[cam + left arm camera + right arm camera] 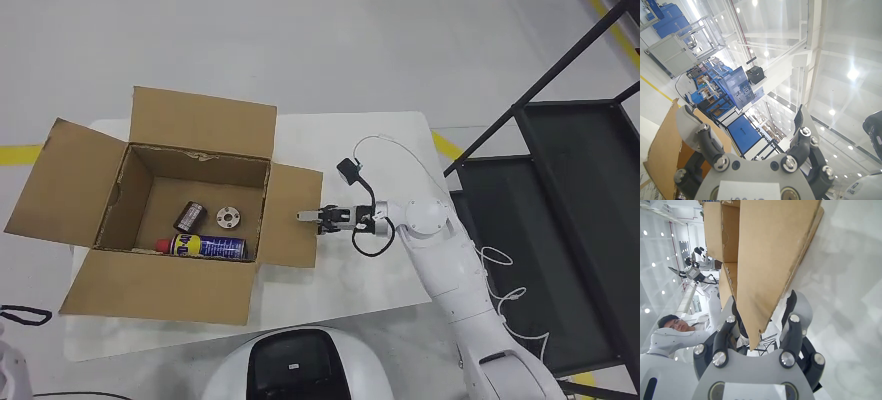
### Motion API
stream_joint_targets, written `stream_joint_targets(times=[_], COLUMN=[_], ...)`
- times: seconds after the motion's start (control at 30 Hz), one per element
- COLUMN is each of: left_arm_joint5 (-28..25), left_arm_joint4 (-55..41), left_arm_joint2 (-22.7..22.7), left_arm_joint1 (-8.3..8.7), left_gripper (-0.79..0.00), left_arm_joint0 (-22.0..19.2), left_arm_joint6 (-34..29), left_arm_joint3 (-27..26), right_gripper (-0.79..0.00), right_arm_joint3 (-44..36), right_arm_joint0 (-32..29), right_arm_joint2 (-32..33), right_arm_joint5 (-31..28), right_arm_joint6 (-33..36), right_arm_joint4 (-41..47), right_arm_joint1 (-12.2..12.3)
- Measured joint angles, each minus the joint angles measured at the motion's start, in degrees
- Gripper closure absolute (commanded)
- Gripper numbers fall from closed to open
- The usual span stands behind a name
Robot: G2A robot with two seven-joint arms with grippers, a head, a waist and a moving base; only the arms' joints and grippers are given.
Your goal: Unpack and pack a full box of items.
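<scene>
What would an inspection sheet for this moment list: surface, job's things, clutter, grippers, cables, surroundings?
Surface: white table, box on it.
Job's things: open box, flaps out; inside lie a spray can, a dark cylinder and a metal disc.
Clutter: nothing seen.
Grippers: right gripper open, fingers astride the box's right flap; left gripper open, pointing up beside a flap.
Cables: black cable looped at the right wrist; white cable arcing above it.
Surroundings: dark rack; yellow floor tape.

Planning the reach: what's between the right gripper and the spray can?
In the top view, the box's side flap, then its wall, separate the right gripper from the spray can.
</scene>
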Motion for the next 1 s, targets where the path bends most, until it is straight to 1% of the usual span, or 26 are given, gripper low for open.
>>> stream_joint_targets(times=[0.33,0.5,0.67,0.83,1.0], left_arm_joint5=[0.0,0.0,0.0,0.0,0.0], left_arm_joint4=[0.0,0.0,0.0,0.0,0.0], left_arm_joint2=[0.0,0.0,0.0,0.0,0.0], left_arm_joint1=[0.00,0.00,0.00,0.00,0.00], left_gripper=[-0.785,-0.785,-0.785,-0.785,-0.785], left_arm_joint0=[0.0,0.0,0.0,0.0,0.0], left_arm_joint6=[0.0,0.0,0.0,0.0,0.0], left_arm_joint3=[0.0,0.0,0.0,0.0,0.0], right_gripper=[0.000,0.000,0.000,0.000,0.000], right_arm_joint3=[1.6,1.9,1.6,0.2,-0.6], right_arm_joint0=[1.1,1.6,2.1,2.1,1.6], right_arm_joint2=[-0.3,0.5,2.8,5.6,5.6], right_arm_joint5=[0.9,0.9,1.3,1.8,1.8], right_arm_joint6=[3.1,4.5,8.4,13.1,12.2], right_arm_joint4=[2.9,4.2,5.7,4.9,6.2], right_arm_joint1=[1.0,1.6,2.7,4.2,4.7])
